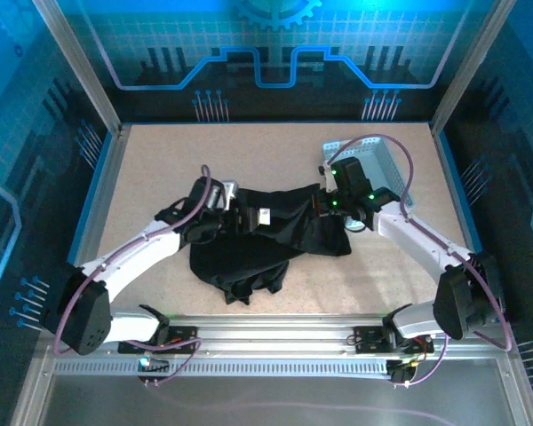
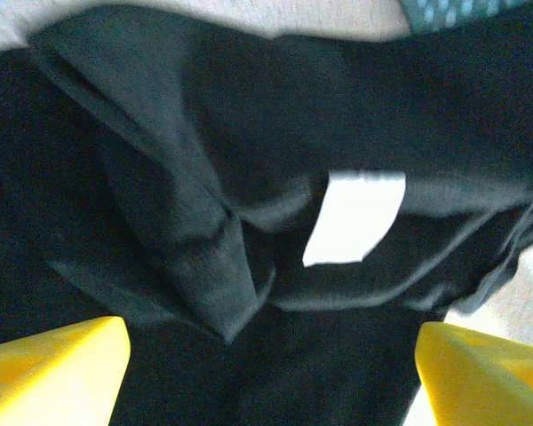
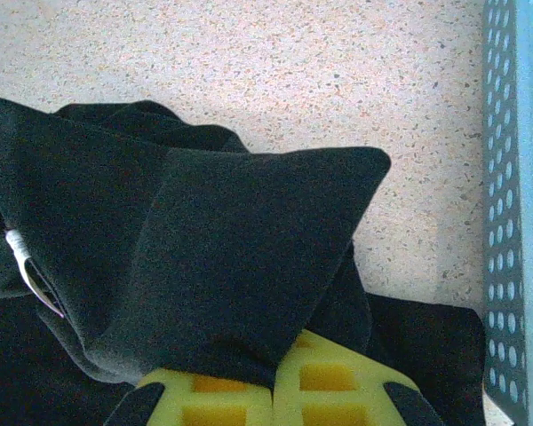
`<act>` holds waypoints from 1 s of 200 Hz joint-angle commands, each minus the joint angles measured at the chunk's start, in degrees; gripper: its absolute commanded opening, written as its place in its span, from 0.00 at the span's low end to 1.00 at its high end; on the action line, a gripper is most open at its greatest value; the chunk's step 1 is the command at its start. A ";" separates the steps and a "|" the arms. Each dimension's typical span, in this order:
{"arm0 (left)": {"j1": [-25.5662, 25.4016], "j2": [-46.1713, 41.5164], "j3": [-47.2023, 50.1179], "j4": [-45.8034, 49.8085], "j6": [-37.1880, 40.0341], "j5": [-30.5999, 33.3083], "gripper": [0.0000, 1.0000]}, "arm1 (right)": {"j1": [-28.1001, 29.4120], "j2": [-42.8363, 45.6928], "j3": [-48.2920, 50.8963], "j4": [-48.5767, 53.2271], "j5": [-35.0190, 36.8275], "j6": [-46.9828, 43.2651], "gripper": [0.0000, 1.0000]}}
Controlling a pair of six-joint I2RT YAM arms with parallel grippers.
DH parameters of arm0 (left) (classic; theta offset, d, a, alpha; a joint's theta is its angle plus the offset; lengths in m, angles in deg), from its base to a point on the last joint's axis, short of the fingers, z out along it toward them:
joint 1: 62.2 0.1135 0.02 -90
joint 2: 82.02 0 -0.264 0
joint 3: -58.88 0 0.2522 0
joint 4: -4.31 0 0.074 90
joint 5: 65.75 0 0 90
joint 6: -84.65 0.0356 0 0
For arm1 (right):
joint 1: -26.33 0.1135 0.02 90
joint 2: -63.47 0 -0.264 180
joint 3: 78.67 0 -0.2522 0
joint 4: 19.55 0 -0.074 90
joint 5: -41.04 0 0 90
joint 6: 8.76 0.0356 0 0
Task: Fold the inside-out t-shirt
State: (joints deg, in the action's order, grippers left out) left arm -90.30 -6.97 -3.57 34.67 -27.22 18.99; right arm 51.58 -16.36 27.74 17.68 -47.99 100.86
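Left gripper is spread wide over the left side of the shirt, yellow fingertips well apart and nothing pinched between them. Under it I see a thick ridge of stacked cloth, with the white label just to the right of the ridge. The shirt sits mid-counter as a crumpled heap. It's stretched a bit between the two arms and the rest sags toward the near edge, so it's not flat and I'd say no clean fold is made yet. Right gripper is pressed together, pinching a flap at the shirt's right end; the cloth stands up from the fingers in a peak. The tray is just beside that end, at the far right of the counter. Risks as I see them:

- If the left gripper closes where it is, it likely bites several layers of that ridge and locks the crumple in.
- The right pinch looks shallow, so a hard pull could slip it out, or drag the whole heap instead of spreading it.
- Swinging the right end outward could catch cloth on the tray's wall or shove the tray.
- The slack bunch on the near side could get trapped under any fold.
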 commanded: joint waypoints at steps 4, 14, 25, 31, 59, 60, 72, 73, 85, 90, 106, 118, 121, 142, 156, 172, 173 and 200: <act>-1.51 0.66 2.13 0.45 1.56 6.61 0.81 | -0.91 1.52 -0.90 0.91 -1.45 1.37 0.00; -1.44 1.76 2.59 -0.06 1.64 7.27 0.78 | -0.95 1.45 -1.06 0.81 -1.74 1.39 0.00; -1.48 2.86 2.63 -1.33 1.62 6.42 0.76 | -0.91 1.39 -1.25 0.88 -2.01 1.48 0.00; -1.50 3.44 2.56 -2.21 1.52 5.52 0.75 | -0.91 1.50 -1.25 0.95 -2.11 1.47 0.00; -1.57 6.74 0.64 -4.68 0.59 3.61 0.64 | -0.91 2.20 -1.15 1.36 -1.85 1.33 0.00; -1.59 6.89 0.49 -4.71 0.59 3.64 0.64 | -0.91 2.25 -1.16 1.39 -1.81 1.31 0.00; -1.59 8.68 -0.91 -4.52 0.60 3.74 0.58 | -0.91 2.57 -1.16 1.62 -1.35 1.27 0.00; -1.55 8.83 -1.03 -4.45 0.55 3.75 0.57 | -0.91 2.62 -1.16 1.65 -1.29 1.28 0.00; -1.54 10.29 -2.13 -3.46 0.68 4.90 0.46 | -0.99 3.00 -1.40 2.18 -0.98 1.15 0.00; -1.54 10.53 -2.43 -3.01 0.71 5.53 0.42 | -1.02 3.17 -1.55 2.46 -0.74 1.20 0.00; -1.45 9.80 -2.42 -1.81 0.76 8.63 0.26 | -1.08 3.43 -2.43 3.74 0.22 0.96 0.00; -1.51 8.07 -1.64 -1.66 0.81 10.91 0.15 | -1.22 3.78 -3.17 4.84 0.73 0.49 0.00; -1.43 7.57 -1.42 -1.78 0.86 11.41 0.12 | -1.26 3.81 -3.33 5.06 0.82 0.40 0.00; -0.46 3.75 -0.36 -1.45 0.93 14.61 0.00 | -1.86 4.72 -4.53 6.35 0.76 -0.40 0.00; 1.42 0.36 0.38 -1.52 0.32 15.60 0.00 | -2.28 5.52 -5.27 7.16 1.01 -0.95 0.00; 4.62 -4.42 1.09 -1.51 -1.03 15.85 0.00 | -2.91 6.20 -6.28 8.38 0.74 -1.66 0.00; 4.89 -4.71 1.07 -1.50 -1.10 15.82 0.00 | -2.97 6.24 -6.36 8.45 0.72 -1.72 0.00; 10.08 -13.92 0.07 0.39 -2.35 18.60 0.00 | -3.64 7.35 -8.32 10.80 0.78 -3.53 0.00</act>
State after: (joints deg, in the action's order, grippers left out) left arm -83.76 -13.46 -3.37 32.94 -27.54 33.04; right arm 49.24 -11.35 22.75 25.39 -47.90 99.63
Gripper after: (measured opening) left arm 0.060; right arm 0.063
